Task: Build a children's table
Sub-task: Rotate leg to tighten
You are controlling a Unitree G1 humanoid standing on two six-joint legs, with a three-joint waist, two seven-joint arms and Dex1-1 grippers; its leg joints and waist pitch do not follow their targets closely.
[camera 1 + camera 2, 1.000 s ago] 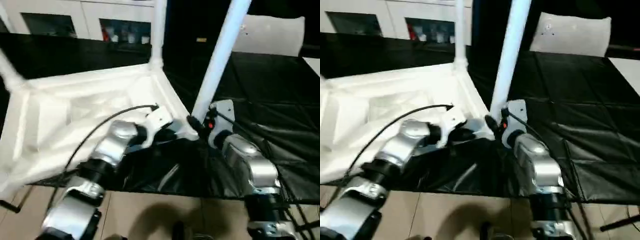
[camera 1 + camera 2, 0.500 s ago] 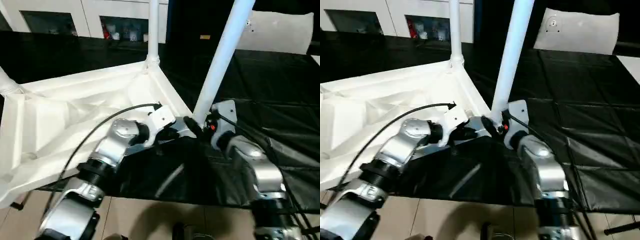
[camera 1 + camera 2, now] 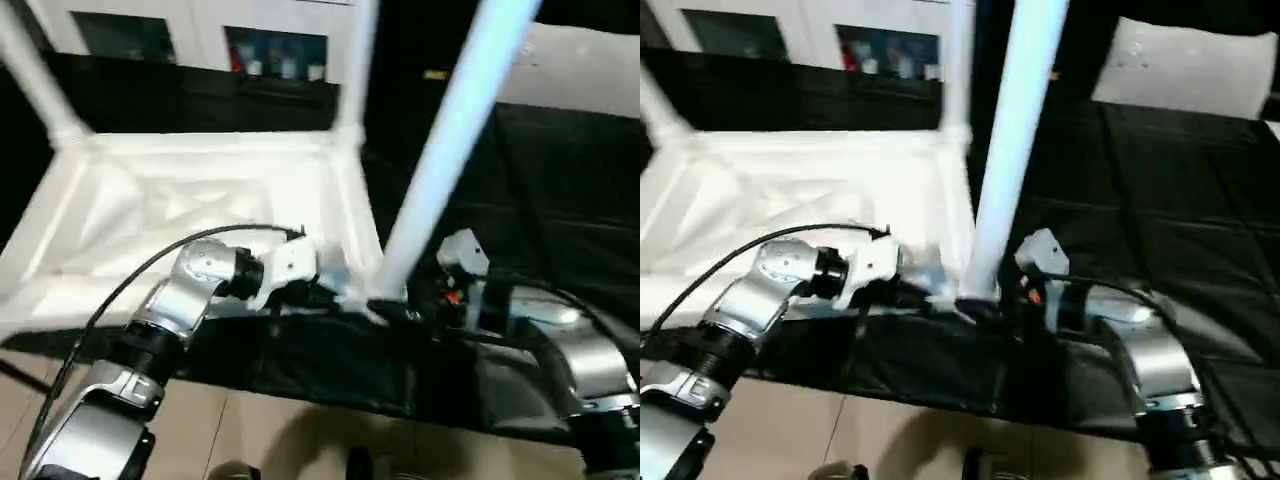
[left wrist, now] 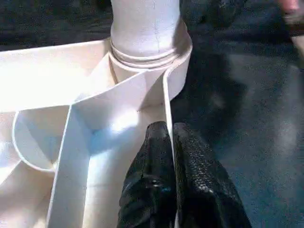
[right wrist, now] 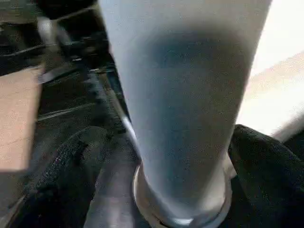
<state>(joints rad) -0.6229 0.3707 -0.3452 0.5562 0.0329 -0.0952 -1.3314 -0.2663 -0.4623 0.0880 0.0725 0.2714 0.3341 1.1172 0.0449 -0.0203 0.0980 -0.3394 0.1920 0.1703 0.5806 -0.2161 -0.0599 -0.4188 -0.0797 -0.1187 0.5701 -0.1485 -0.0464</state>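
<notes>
The children's table lies upside down, its white top (image 3: 200,200) showing ribs. Three legs stand up from it: a near one (image 3: 450,150), a far right one (image 3: 355,60) and a far left one (image 3: 35,70). My left gripper (image 4: 168,130) is shut on the thin rim wall of the top, just beside the near corner socket (image 4: 147,52), and it sits at that near corner (image 3: 318,292). My right gripper (image 3: 400,312) is open around the near leg's base (image 5: 185,104), one finger (image 5: 61,180) on each side.
A black mat (image 3: 560,200) covers the work surface under the table top. A white cabinet with glass doors (image 3: 200,30) stands behind, and a white panel (image 3: 590,70) is at the back right. Tan floor (image 3: 270,440) lies past the near edge.
My right gripper's jaws have spread wider around the near leg's base. The head camera has moved, so the whole scene sits differently. My left gripper keeps its hold on the rim.
</notes>
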